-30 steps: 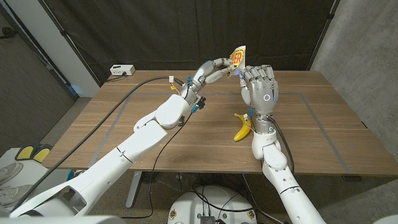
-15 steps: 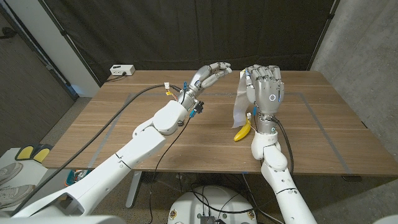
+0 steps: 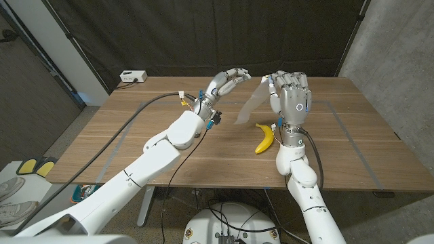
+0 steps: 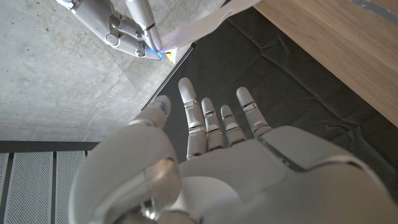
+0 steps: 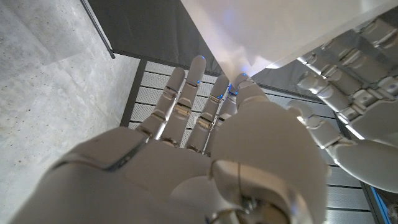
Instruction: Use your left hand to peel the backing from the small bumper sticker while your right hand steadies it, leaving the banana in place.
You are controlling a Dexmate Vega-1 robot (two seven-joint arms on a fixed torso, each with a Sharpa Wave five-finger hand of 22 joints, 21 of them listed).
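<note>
Released by the spread, empty left hand point(image 3: 227, 80), sticker point(image 3: 249, 105) swings from right hand's point(image 3: 288, 95) pinch; weak grip risks dropping it onto banana point(image 3: 265, 138).

Table point(image 3: 135, 142): wooden, with thin taped lines marking a rectangle on its top.
Box point(image 3: 133, 76): small, white, at the far edge toward ten o'clock (a cable runs off it).
Backdrop point(image 3: 169, 34): dark curtain behind the table.
Wall point(image 3: 400, 47): grey concrete, around two o'clock.
</note>
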